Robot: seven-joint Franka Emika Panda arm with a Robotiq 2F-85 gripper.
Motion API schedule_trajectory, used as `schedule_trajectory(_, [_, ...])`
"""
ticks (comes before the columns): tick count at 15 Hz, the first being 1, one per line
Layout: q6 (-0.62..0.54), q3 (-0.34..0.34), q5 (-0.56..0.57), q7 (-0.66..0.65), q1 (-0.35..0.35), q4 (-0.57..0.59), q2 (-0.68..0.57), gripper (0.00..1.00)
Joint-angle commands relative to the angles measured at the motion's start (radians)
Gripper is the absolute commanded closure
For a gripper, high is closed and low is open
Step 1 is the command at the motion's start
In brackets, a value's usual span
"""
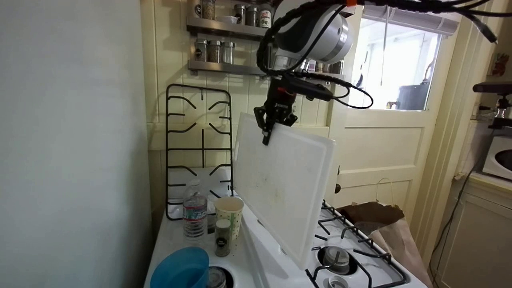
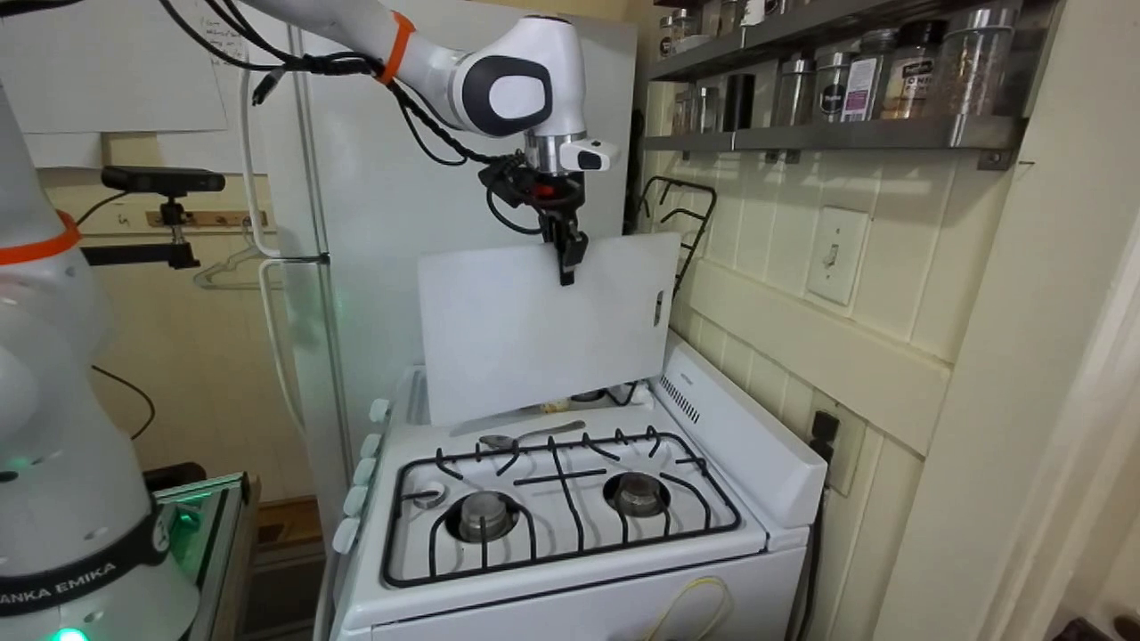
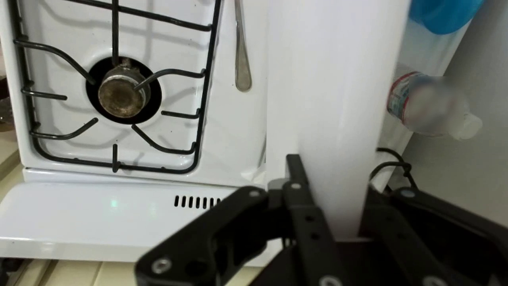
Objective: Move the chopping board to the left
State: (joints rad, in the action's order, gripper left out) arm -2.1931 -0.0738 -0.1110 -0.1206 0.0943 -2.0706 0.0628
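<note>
Across the stove, past grate and spoon, the gripper pinches the board by its top edge, holding it on edge over the middle, the fridge beyond. Grip made; finishing the leftward move, setting down and letting go appear to remain.
</note>
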Motion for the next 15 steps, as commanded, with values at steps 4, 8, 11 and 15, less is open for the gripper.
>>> schedule_trajectory(4, [0.081,-0.066,0.057,-0.209,0.035,-0.033,0.029,0.96])
schedule_trajectory(8, [0.047,-0.065,0.061,-0.207,0.03,-0.047,-0.017,0.84])
schedule_trajectory(11, [0.048,-0.064,0.061,-0.207,0.029,-0.048,-0.017,0.84])
schedule_trajectory(15, [0.048,-0.064,0.061,-0.207,0.029,-0.048,-0.017,0.84])
